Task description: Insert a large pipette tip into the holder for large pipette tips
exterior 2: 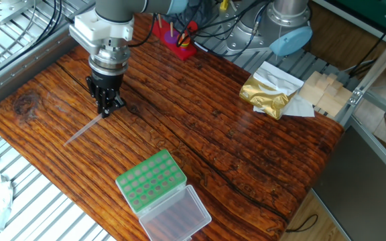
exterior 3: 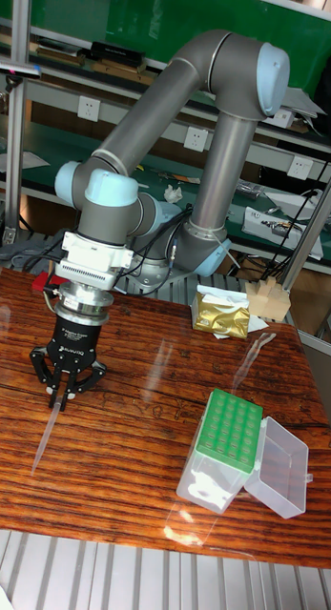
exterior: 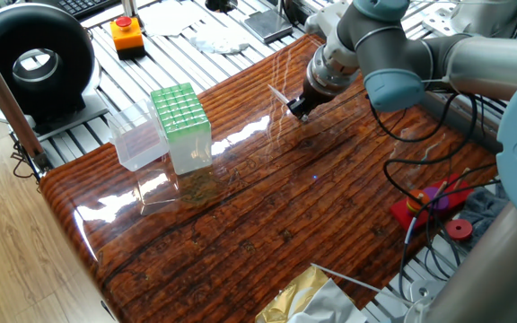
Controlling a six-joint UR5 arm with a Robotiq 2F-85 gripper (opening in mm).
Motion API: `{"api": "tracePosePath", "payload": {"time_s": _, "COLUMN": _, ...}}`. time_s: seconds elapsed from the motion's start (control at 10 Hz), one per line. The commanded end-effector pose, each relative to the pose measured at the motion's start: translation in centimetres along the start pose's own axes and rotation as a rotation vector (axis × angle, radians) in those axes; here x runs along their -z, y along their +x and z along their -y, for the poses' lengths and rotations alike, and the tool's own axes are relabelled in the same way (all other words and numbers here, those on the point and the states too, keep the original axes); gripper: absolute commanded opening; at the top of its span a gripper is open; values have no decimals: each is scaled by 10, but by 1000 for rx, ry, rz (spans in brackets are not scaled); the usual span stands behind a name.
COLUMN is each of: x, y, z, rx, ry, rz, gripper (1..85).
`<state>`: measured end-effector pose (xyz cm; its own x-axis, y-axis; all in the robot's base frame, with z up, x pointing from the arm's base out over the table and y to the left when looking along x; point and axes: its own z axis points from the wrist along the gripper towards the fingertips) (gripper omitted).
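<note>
The tool (exterior 2: 106, 107) is sitting low over the bench (exterior 2: 233, 134) in the upper left of the other fixed view, its fingers drawn together on the wide end of the tip (exterior 2: 84, 130), which is slanting down and left from them with its point lying on or just above the wood; which, I cannot tell. The tall fixed view is showing the same: tool (exterior 3: 62, 383) pinching the top of the tip (exterior 3: 46, 434). The tip is looking very light, thin-walled and smooth, so it is likely to slip or swivel in a hard pinch, and the tapered point may bend if pressed sideways. The wide collar is the stiffest place to take hold. The holder (exterior 2: 151, 181) is standing well apart, lower centre, its lid (exterior 2: 177, 215) lying open beside the green grid.
</note>
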<state>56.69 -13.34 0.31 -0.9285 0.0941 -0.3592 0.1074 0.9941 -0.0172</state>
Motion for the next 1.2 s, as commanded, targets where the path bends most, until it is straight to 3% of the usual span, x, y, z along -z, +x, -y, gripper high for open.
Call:
{"api": "tracePosePath", "payload": {"time_s": 0.0, "x": 0, "y": 1, "z": 0, "rx": -16, "ry": 3, "rz": 6, "gripper": 153}}
{"api": "tracePosePath", "payload": {"time_s": 0.4, "x": 2, "y": 0, "z": 5, "rx": -12, "ry": 22, "rz": 5, "gripper": 53}}
{"api": "tracePosePath", "payload": {"time_s": 0.7, "x": 6, "y": -1, "z": 2, "rx": -8, "ry": 26, "rz": -11, "gripper": 17}}
{"api": "tracePosePath", "payload": {"time_s": 1.1, "x": 12, "y": -4, "z": 14, "rx": 11, "ry": 18, "rz": -30, "gripper": 10}}
